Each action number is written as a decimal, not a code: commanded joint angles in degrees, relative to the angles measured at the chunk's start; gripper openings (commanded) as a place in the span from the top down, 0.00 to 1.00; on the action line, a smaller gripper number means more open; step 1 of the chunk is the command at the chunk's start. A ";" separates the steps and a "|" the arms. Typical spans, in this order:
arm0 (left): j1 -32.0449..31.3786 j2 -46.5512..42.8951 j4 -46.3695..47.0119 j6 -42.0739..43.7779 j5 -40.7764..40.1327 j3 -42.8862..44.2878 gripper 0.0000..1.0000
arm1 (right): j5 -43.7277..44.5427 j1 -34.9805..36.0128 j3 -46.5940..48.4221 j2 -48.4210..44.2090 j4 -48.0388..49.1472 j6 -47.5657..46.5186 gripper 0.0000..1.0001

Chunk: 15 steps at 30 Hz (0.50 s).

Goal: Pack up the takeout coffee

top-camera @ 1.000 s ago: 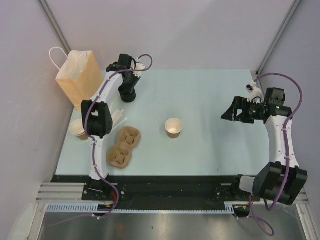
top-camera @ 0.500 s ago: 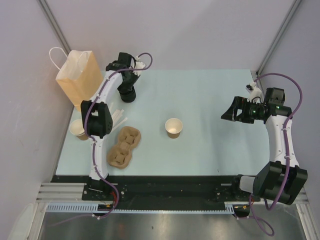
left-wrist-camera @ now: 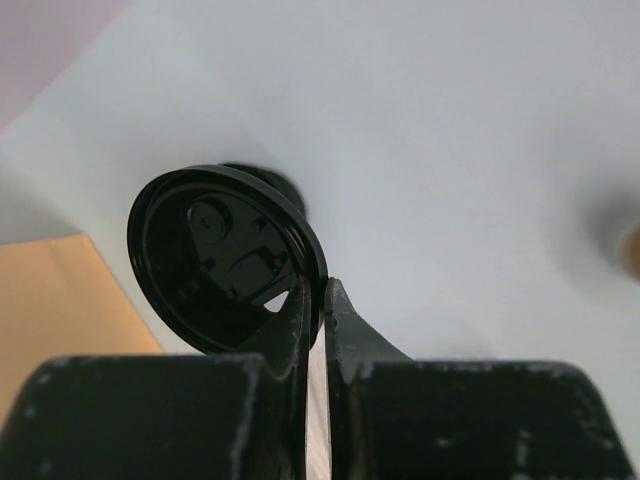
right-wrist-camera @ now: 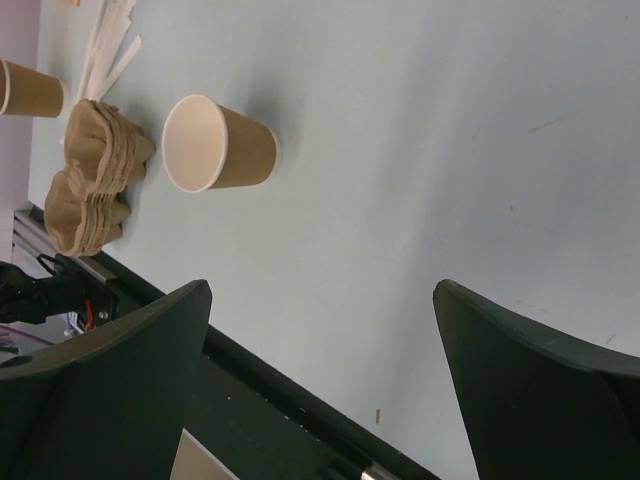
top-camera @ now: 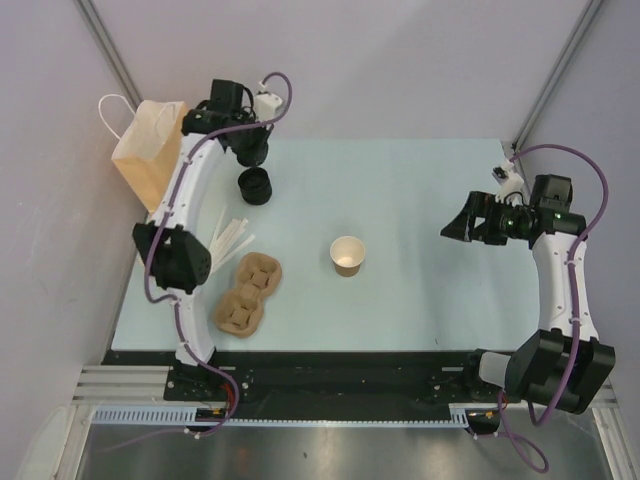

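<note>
Pinching a round black plastic lid (left-wrist-camera: 215, 260) by its rim, our left pincer (left-wrist-camera: 318, 300) was clenched near the black lid stack (top-camera: 255, 186); right pincer (right-wrist-camera: 322, 290) gaped, empty. Mid-counter (top-camera: 420, 200) the small brown paper cup (top-camera: 347, 255) stood lidless. We judged: keep lid level, centre it, press evenly.

Top camera overlooks the whole table (top-camera: 430, 200); right wrist, low and slanted, shares its lidless cup (top-camera: 347, 255) (left wrist: close-up)

Black lid (left-wrist-camera: 215, 260), tan bag (top-camera: 145, 155), brown cup (top-camera: 347, 256), cream inside, mint table (top-camera: 420, 200), perhaps white sticks (top-camera: 232, 238).
</note>
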 commanded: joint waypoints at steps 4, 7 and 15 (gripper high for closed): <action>-0.40 -20.81 -0.50 -15.79 31.73 -2.93 1.00 | -6.53 1.00 9.01 -4.53 1.04 -2.05 0.00; -0.75 -27.14 3.89 -19.69 46.83 -8.72 1.00 | -6.88 2.05 12.00 -6.46 2.09 -2.66 0.00; -2.50 -50.43 84.28 -76.95 69.46 -50.05 1.00 | -10.22 8.02 14.64 -14.71 11.75 1.80 0.00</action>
